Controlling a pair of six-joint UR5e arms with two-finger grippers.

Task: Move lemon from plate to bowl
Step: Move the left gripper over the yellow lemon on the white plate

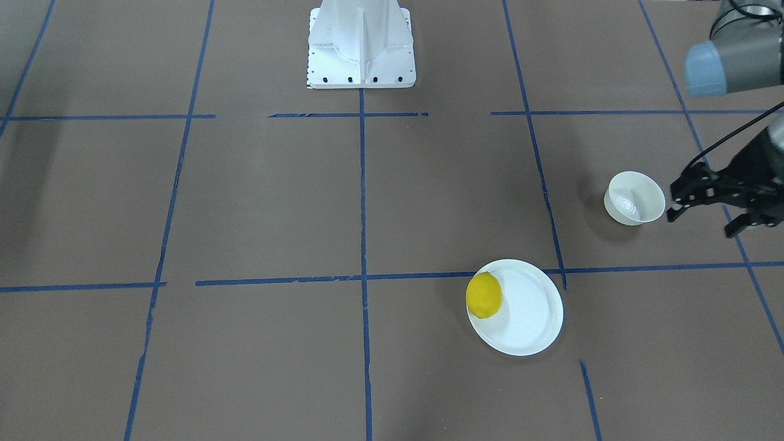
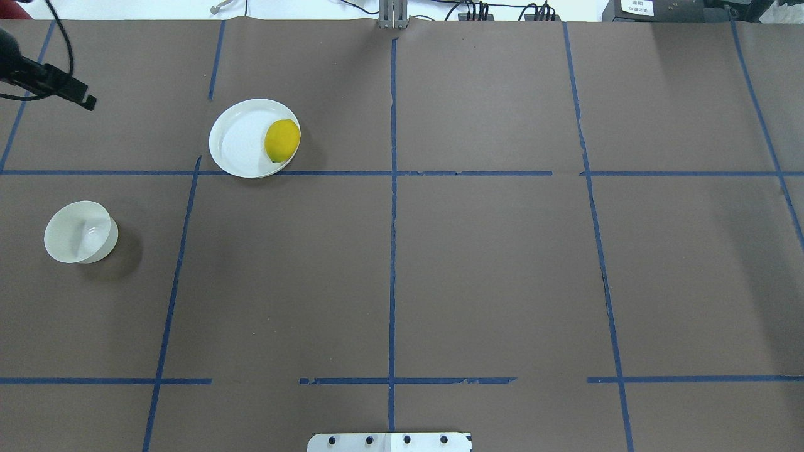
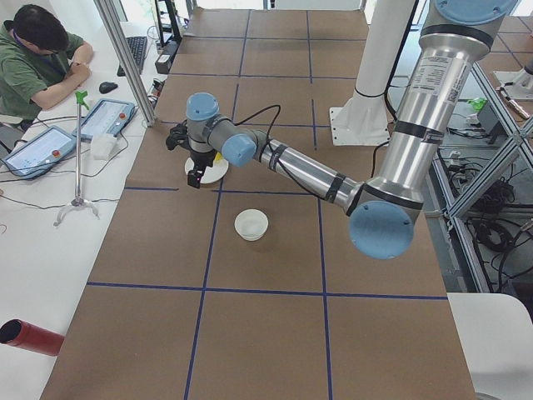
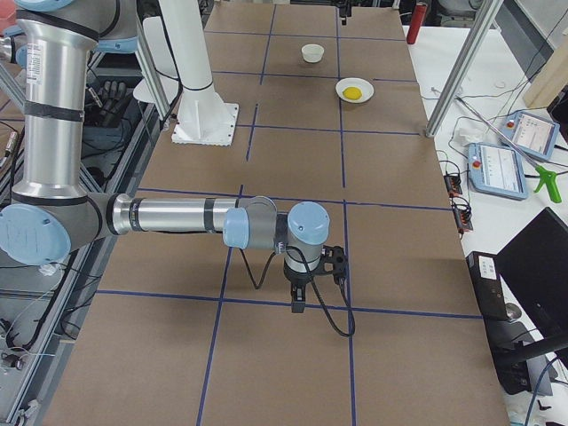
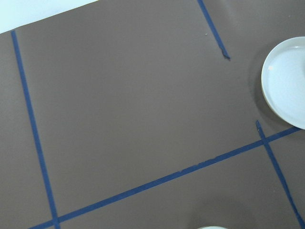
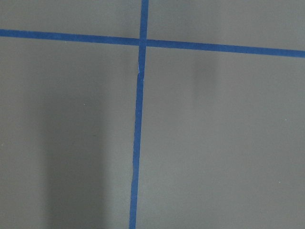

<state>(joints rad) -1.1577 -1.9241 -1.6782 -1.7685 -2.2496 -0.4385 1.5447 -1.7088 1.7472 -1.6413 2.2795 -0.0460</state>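
Observation:
The yellow lemon (image 1: 484, 295) lies on the white plate (image 1: 530, 315), against the rim on the side away from the bowl; it also shows in the overhead view (image 2: 282, 140). The small deep white bowl (image 1: 634, 197) stands empty, apart from the plate (image 2: 239, 138) and nearer the robot's side of the table (image 2: 31, 231). My left gripper (image 1: 701, 224) hangs open and empty above the table, beside the bowl and off to the lemon's side. My right gripper (image 4: 302, 288) is far from all of these, shows only in the exterior right view, and it is open.
The brown table top is marked by a blue tape grid. The white robot base (image 1: 361, 46) stands at the robot's edge. An operator (image 3: 37, 58) sits at a side desk with tablets (image 3: 104, 118). A red cylinder (image 3: 25, 337) lies off the table's end.

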